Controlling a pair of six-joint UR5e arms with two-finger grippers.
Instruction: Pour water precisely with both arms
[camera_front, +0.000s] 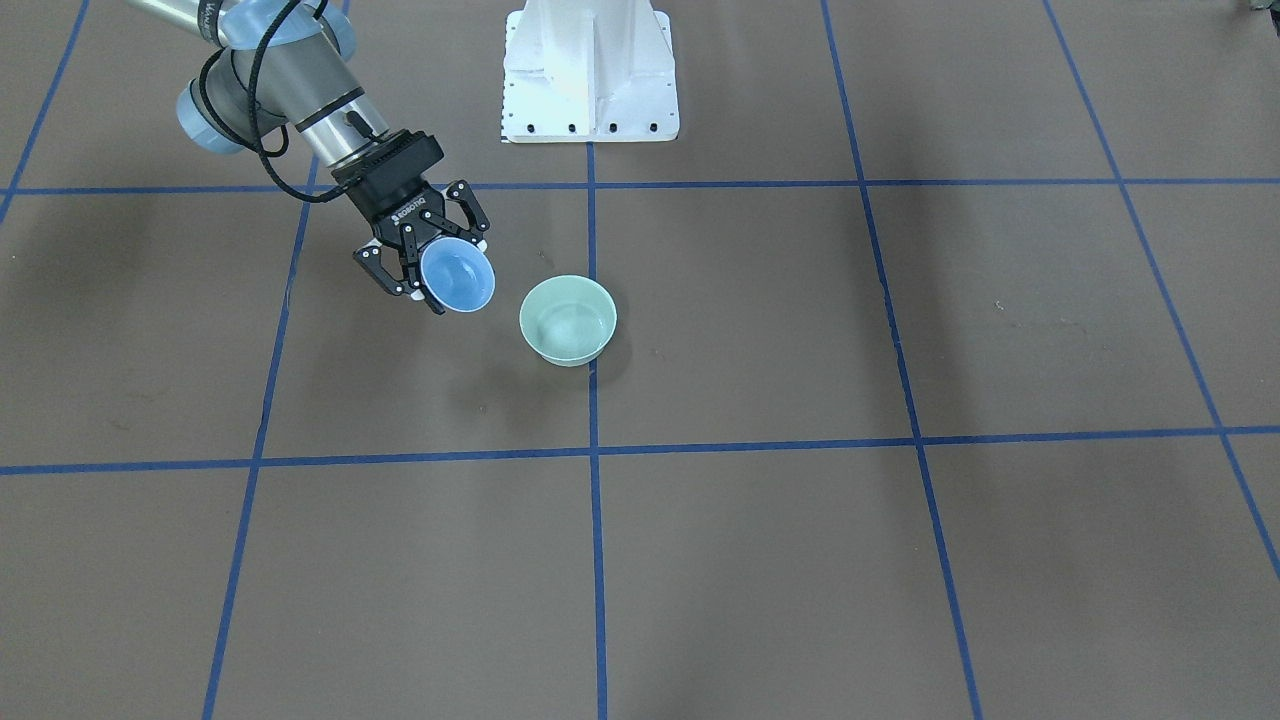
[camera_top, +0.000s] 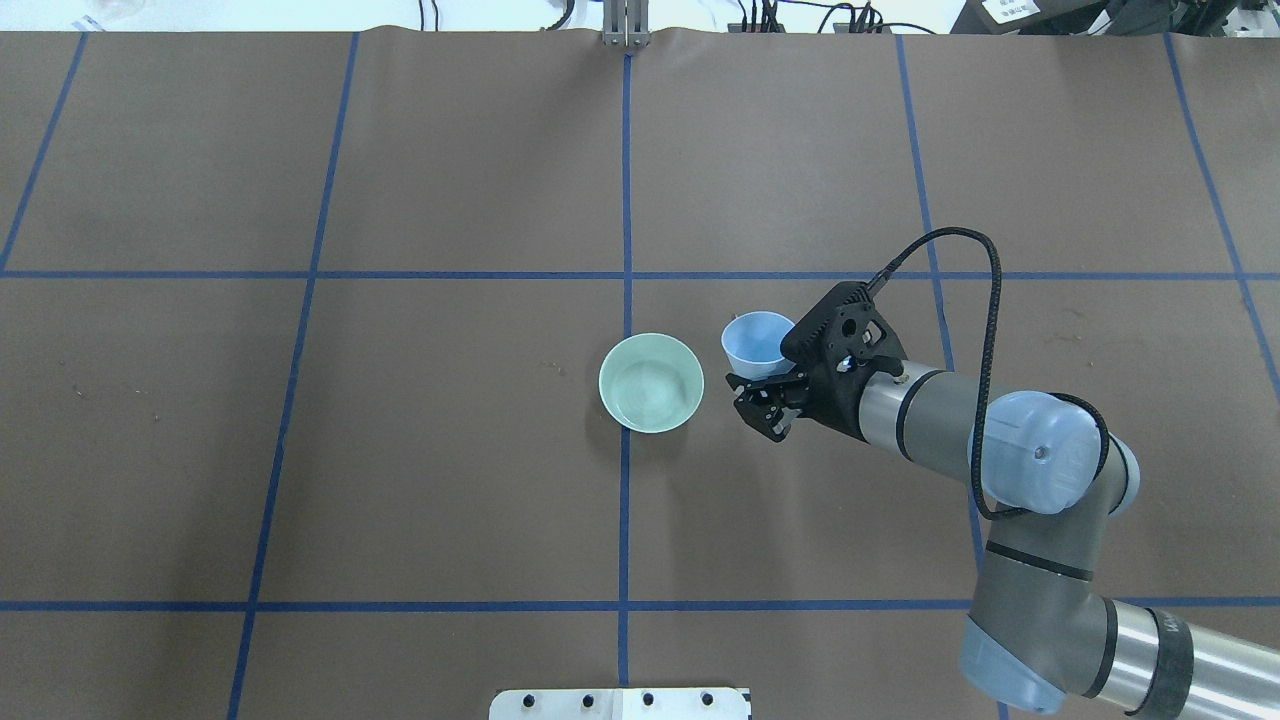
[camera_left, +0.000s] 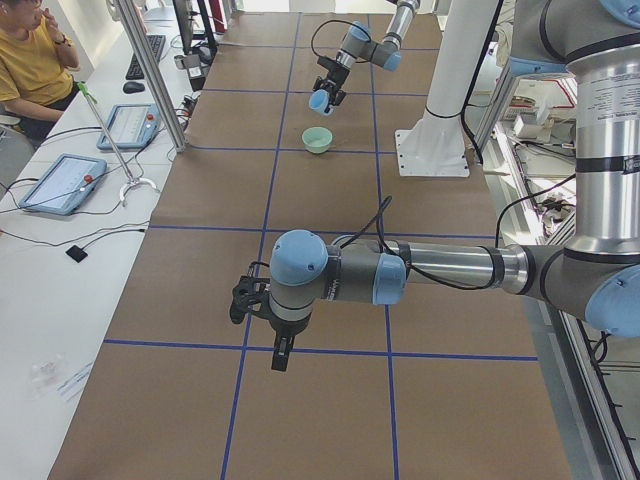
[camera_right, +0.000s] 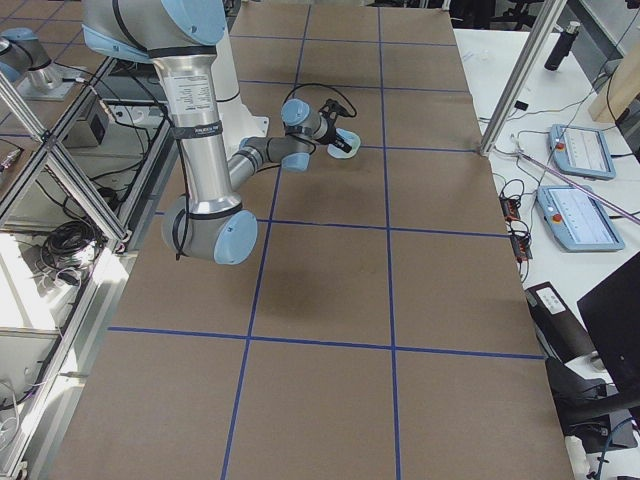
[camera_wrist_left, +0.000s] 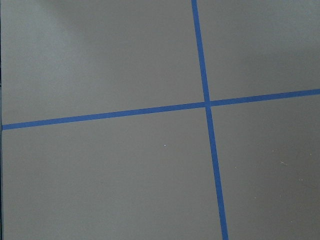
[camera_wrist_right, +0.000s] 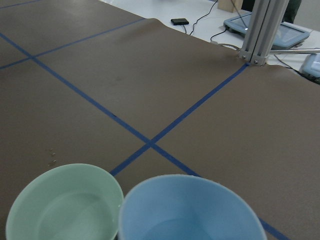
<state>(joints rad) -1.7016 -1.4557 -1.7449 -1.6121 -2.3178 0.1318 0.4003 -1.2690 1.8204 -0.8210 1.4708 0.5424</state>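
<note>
Tool (camera_front: 452, 274) of outstretched right arm (camera_front: 300, 92) pinches blue cup (camera_front: 460, 280) just beside green bowl (camera_front: 562, 353).

A brown paper sheet (camera_front: 760, 560) covers the table, and blue tape lines (camera_front: 597, 560) cross it. In the front view a white bolted metal stand (camera_front: 590, 70) sits at 12 o'clock. In the left side view a person in a yellow shirt (camera_left: 30, 65) sits at 10 o'clock, near two flat blue-edged tablets (camera_left: 63, 184) and a silver metal post (camera_left: 150, 75).
</note>
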